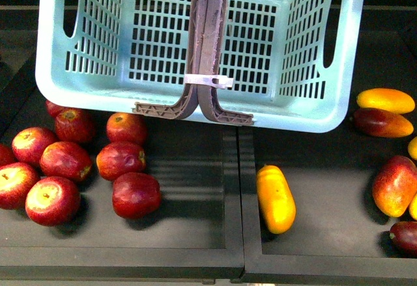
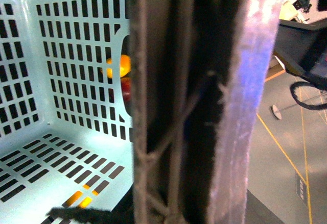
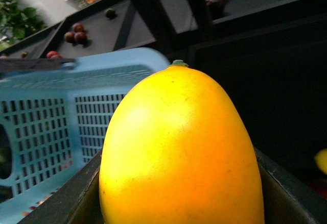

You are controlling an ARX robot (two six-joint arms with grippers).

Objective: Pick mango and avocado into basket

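Grippers part hid from you, left grip untellable, mango (image 1: 275, 198) held up in right grip, basket (image 1: 313, 120) edge beyond.

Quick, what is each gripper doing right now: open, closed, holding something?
Left: cannot be told; only fingertips in view, either side of the basket's handles.
Right: closed, holding the mango.

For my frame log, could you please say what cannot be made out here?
- Both tools: only fingertips in view.
- Avocado: not identifiable anywhere; distant fruit in the right wrist view are too small.
- Basket inside: blurred handles block half the left wrist view; the front view's top edge cuts its far side.
- Mango: partly cut off by the right wrist view's edge.
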